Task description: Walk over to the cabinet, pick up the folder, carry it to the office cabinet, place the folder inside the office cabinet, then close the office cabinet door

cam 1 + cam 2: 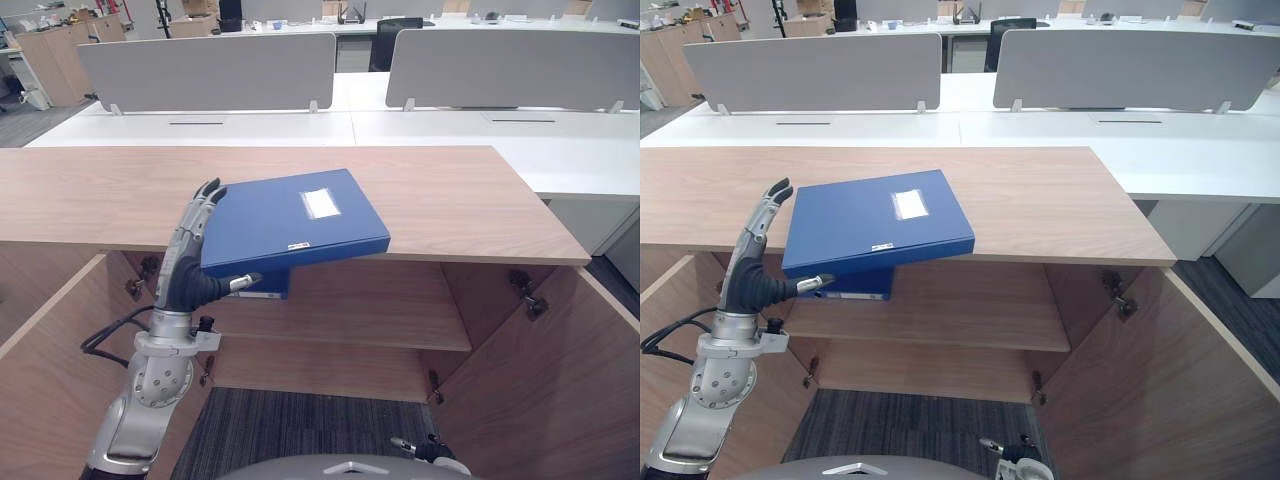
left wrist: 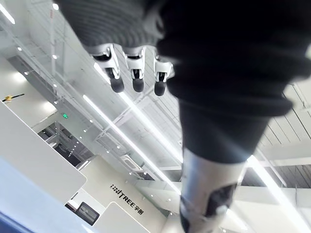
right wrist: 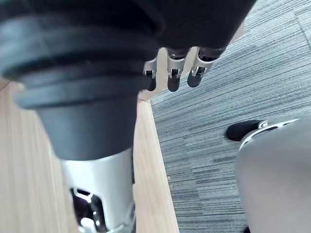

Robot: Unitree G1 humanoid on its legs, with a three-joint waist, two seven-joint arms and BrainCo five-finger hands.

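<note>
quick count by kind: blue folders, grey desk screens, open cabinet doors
blue folders: 2
grey desk screens: 2
open cabinet doors: 2
total: 6

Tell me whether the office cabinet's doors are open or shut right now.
Open. The left door and right door stand swung out toward the robot, exposing hinges and the inner shelf under the wooden top.

Logo lettering [image 2: 127, 198] on a wall [image 2: 99, 177]; folder [image 1: 290, 225] label [image 1: 321, 203] (white) illegible.
</note>
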